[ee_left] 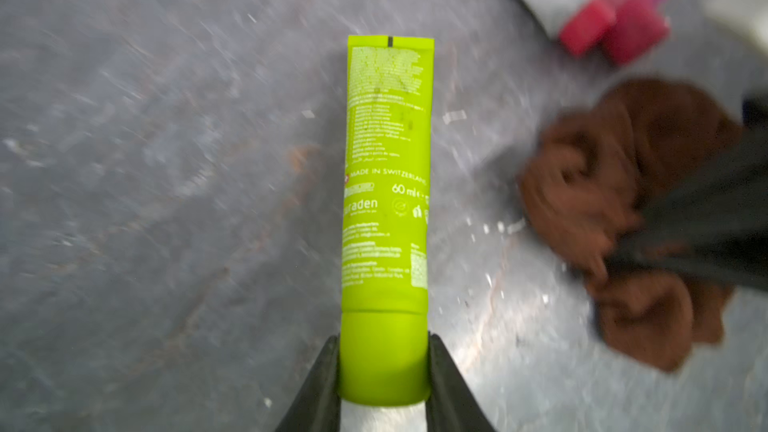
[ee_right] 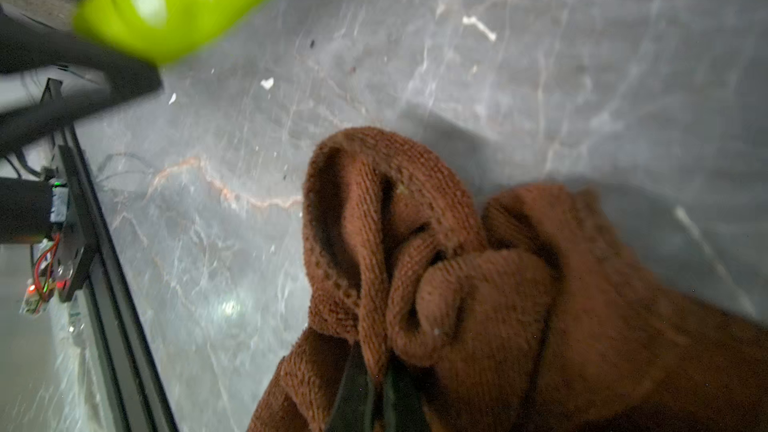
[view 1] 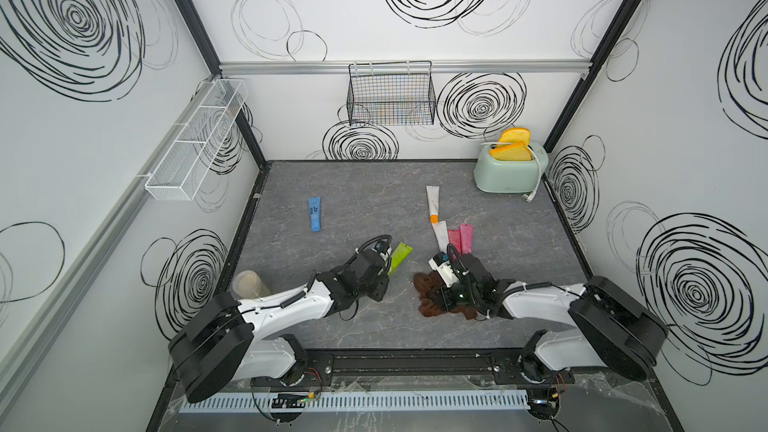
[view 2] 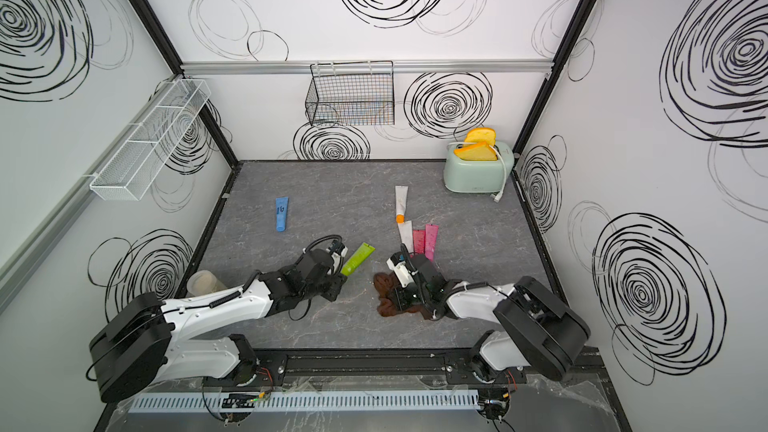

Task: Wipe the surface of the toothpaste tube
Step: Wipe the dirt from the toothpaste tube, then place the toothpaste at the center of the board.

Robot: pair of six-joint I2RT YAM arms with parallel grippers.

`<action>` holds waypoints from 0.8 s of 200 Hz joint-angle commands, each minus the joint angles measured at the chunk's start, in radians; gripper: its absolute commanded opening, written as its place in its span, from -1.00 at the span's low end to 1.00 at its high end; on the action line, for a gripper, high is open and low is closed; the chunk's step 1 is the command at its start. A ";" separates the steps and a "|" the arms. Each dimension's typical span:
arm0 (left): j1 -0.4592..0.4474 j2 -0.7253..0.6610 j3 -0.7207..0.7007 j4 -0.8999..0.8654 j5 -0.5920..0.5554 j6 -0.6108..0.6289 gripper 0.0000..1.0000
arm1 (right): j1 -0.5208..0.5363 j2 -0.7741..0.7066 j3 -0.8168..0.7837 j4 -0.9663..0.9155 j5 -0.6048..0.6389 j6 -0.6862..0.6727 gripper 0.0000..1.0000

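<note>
- Progress, as judged: both pick-ups looked done, and the wiping itself looked done too.
- Left gripper (ee_left: 384,353) held the lime-green plastic toothpaste tube (ee_left: 386,184) by its cap end. Its jaws were narrowed against the cap's two sides, and the flat crimped end pointed toward the far right.
- That tube was near the middle of the grey marbled tabletop (view 1: 332,184), toward the near edge. Whether it was lifted clear of the surface could not be told.
- Right gripper (ee_right: 376,371) was pinched fully closed on a fold of the crumpled rust-brown terry cloth (ee_right: 436,276), bunched on the table just right of the tube.
- Cloth and tube were near each other but apart, with bare table between them.
- Left to do, by my reading: put the tube aside and let go of it.
- Farther back lay a blue tube (view 1: 315,214), a white tube (view 1: 432,201) and pink tubes (view 1: 465,236), none in either gripper.
</note>
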 commanded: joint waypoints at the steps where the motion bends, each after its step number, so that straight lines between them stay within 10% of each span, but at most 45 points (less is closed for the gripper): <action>1: 0.066 0.044 0.104 0.124 -0.002 -0.050 -1.00 | 0.030 -0.078 -0.038 0.032 0.004 0.031 -1.00; 160: 0.107 0.828 0.774 0.236 -0.091 -0.213 -1.00 | -0.053 -0.119 -0.038 0.021 0.001 0.014 -1.00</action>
